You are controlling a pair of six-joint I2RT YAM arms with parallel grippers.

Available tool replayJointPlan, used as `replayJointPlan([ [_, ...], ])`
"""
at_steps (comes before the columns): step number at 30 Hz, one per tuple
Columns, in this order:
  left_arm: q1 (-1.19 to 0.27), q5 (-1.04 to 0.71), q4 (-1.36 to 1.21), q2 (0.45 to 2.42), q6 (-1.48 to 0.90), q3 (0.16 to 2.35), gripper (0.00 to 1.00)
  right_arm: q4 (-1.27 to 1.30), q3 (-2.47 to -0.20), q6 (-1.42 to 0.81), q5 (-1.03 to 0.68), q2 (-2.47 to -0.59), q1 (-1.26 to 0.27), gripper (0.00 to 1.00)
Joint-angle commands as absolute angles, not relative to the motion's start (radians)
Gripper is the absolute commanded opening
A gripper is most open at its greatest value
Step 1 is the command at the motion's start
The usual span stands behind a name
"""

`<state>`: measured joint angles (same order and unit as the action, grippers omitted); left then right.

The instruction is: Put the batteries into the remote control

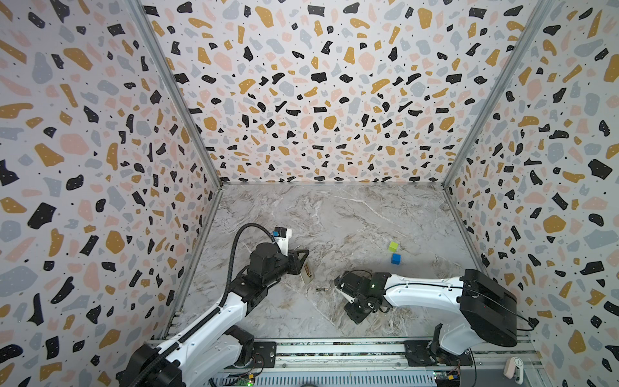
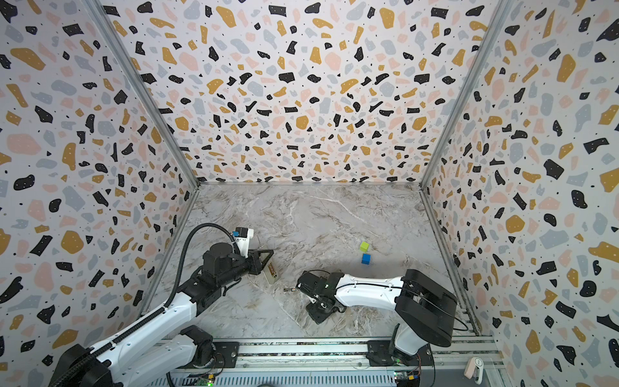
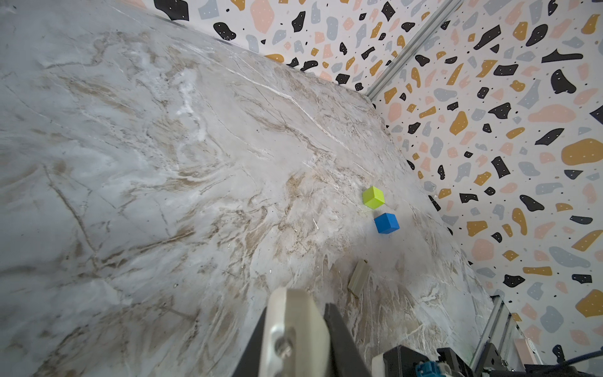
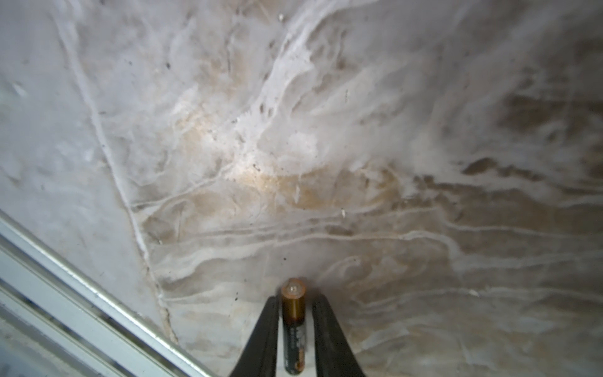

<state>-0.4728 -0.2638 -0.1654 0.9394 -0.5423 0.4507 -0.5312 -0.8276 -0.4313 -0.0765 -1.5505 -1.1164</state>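
Battery [image 4: 293, 326]: slim dark cylinder, copper band, metal cap, lying on veined marble table [image 1: 351, 217] between slightly parted fingers of right gripper [image 4: 296, 302], gap each side. Beyond, leftward: flat white remote [image 1: 306, 273], tilted, clamped in left gripper [image 3: 295, 313]. Farther right: green cube [image 1: 393, 246], blue cube [image 1: 396, 258]. Open marble behind, to back wall.

Top views: stereo pair, high over rail [image 1: 335, 348] at table [image 1: 351, 214] 6 o'clock edge, tilted down toward 12 o'clock wall [image 1: 318, 100]. Far off. Both show whole table, left arm [image 1: 214, 318], right arm [image 1: 422, 288].

Left wrist: raised, on 9 o'clock side of centre, faces 3 o'clock across table. Remote [image 3: 293, 326] blurred right at lens. Green cube [image 3: 373, 197], blue cube [image 3: 386, 223] shared with both top views.

Right wrist: mid-table, skimming surface, faces almost straight down. Very near. Battery [image 4: 293, 323] hidden from both top views.
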Motion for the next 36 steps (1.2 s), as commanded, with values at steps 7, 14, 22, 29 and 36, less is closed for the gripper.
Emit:
replayJointPlan([
  [7,-0.486,-0.246,-0.193,0.937,-0.523,0.457,0.0,-0.586,-0.831,-0.398,-0.058,-1.595,-1.099,0.21],
  [14,-0.488,-0.242,-0.193,0.94,-0.522,0.457,0.0,-0.592,-0.827,-0.395,-0.051,-1.601,-1.099,0.15],
  [22,-0.495,-0.255,-0.19,0.95,-0.529,0.463,0.0,-0.577,-0.821,-0.406,-0.055,-1.579,-1.105,0.05],
  [29,-0.505,-0.319,-0.22,0.992,-0.562,0.48,0.0,-0.495,-0.778,-0.438,-0.023,-1.448,-1.135,0.0],
  [36,-0.512,-0.385,-0.233,1.03,-0.595,0.492,0.0,-0.348,-0.738,-0.372,0.014,-1.289,-1.141,0.0],
])
